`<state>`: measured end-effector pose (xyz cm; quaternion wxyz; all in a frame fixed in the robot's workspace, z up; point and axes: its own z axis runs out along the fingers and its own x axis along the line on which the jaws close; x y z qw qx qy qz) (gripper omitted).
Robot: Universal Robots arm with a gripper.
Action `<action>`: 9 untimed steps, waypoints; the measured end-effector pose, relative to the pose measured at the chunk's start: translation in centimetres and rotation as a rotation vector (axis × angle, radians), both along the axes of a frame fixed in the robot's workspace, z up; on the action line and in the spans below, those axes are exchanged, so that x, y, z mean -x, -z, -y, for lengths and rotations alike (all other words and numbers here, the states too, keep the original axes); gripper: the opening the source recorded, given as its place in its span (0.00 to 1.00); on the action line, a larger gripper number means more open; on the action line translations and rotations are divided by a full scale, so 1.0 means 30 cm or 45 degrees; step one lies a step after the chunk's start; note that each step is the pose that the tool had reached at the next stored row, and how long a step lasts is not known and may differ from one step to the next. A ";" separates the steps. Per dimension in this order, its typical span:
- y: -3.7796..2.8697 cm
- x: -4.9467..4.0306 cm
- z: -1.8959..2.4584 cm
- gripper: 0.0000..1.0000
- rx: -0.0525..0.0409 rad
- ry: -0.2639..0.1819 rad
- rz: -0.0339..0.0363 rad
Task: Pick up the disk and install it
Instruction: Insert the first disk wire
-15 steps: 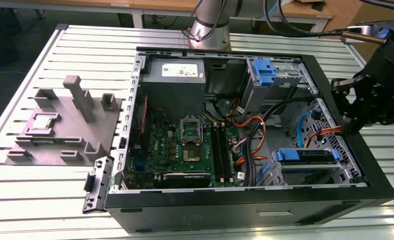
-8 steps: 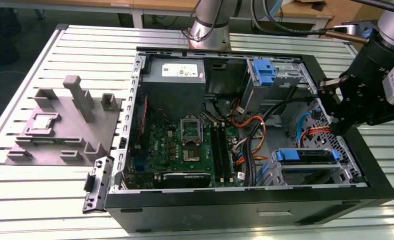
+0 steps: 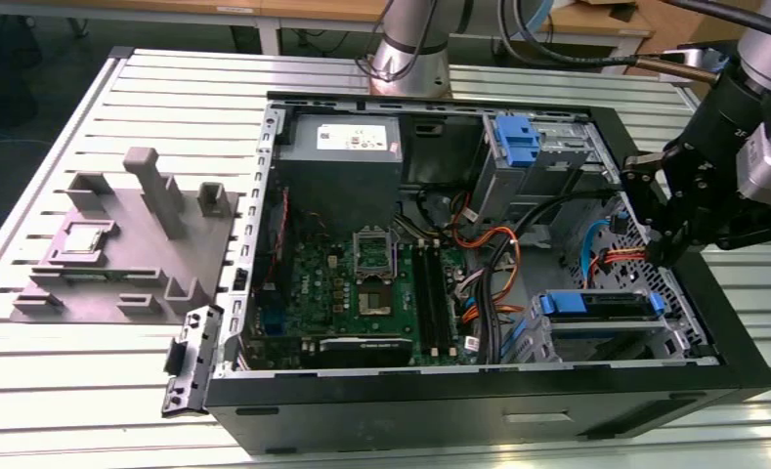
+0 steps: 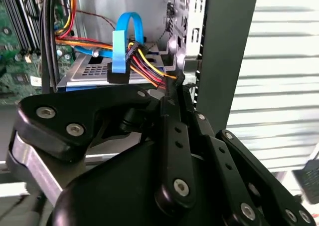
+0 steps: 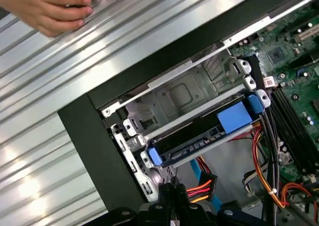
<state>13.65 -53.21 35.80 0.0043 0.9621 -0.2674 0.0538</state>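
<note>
The disk (image 3: 600, 304), edged by its bright blue carrier, lies in the drive cage at the front corner of the open computer case (image 3: 737, 352), on the exterior view's right. In the first wrist view the disk (image 5: 204, 131) sits in the metal bay with a blue tab at one end. My gripper (image 3: 659, 249) hangs just above and beside that cage, over the case's side wall. Its black fingers are closed in both wrist views on a bundle of red, yellow and orange cables (image 4: 149, 69). Gripper (image 5: 172, 191) is apart from the disk.
A second blue carrier (image 3: 516, 142) stands in the upper bay, beside the grey power-supply box (image 3: 346, 142). The motherboard (image 3: 359, 283) and loose cables (image 3: 490, 264) fill the case floor. A grey fixture (image 3: 124, 244) sits on the slatted table. A person's hand (image 5: 50, 9) rests on the table outside the case.
</note>
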 end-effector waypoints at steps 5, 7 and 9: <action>0.002 0.000 0.000 0.17 0.000 0.114 0.0000; 0.003 0.000 0.000 0.17 0.000 0.162 0.0000; 0.004 0.000 0.000 0.17 0.000 0.208 0.0000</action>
